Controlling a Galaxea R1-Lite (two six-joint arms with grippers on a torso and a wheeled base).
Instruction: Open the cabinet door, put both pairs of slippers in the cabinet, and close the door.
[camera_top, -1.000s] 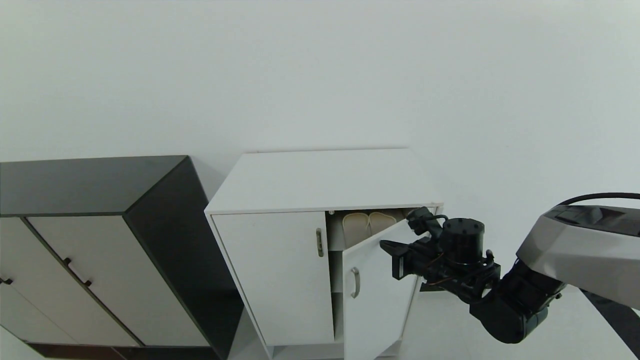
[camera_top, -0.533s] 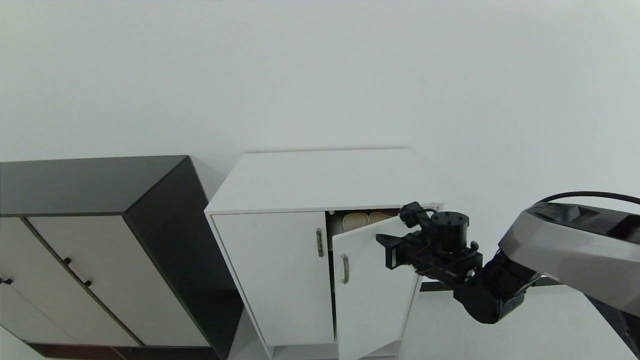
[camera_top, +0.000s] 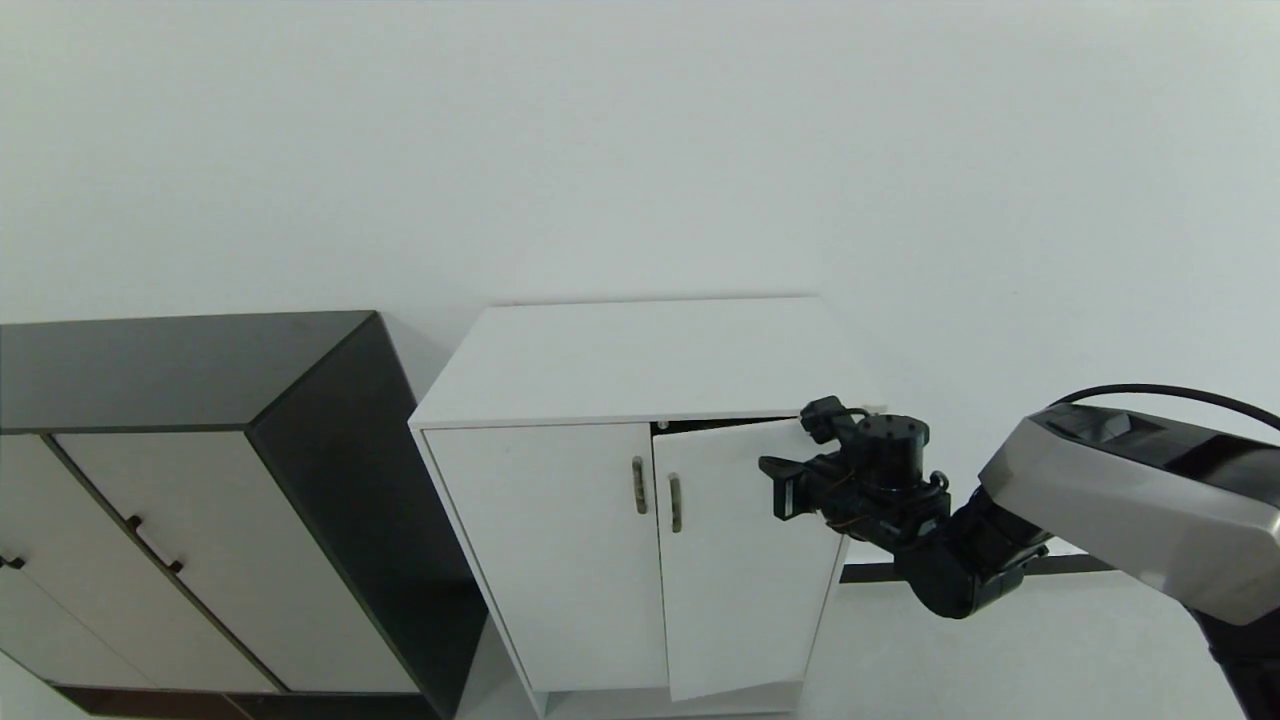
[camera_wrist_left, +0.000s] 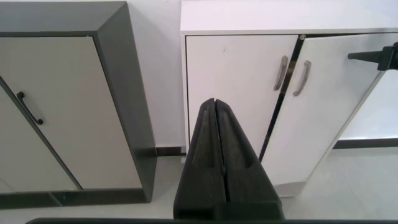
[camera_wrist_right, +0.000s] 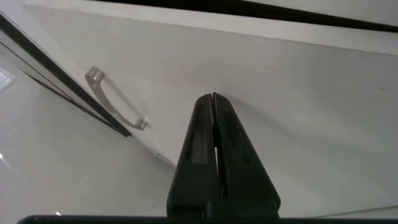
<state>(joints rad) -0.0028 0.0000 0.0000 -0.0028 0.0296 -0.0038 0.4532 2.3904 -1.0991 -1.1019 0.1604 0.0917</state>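
Cabinet door (camera_top: 745, 560) on the right half of the white cabinet (camera_top: 640, 360), almost shut, with just a thin dark gap along its top edge; closest to the robot, left gripper (camera_wrist_left: 214, 106) with both fingers pressed flat together, holding nothing, hanging well back from the cabinet and pointing at it above the pale floor (camera_top: 1000, 650); next, right gripper (camera_top: 778, 488) with fingers squeezed together too, empty, tip right up against the flat front of the door near its top right corner, well apart from the door handle (camera_top: 675, 502) over on the other edge; just beside that handle, the left door handle (camera_top: 638, 485) on the left door (camera_top: 550, 550), shut flat; left of the white cabinet and close beside it, a big dark cabinet (camera_top: 180, 370) with pale doors and small black handles (camera_top: 155, 545); behind it all, a plain white wall (camera_top: 640, 150) with a dark strip (camera_top: 1070, 568) along its foot.
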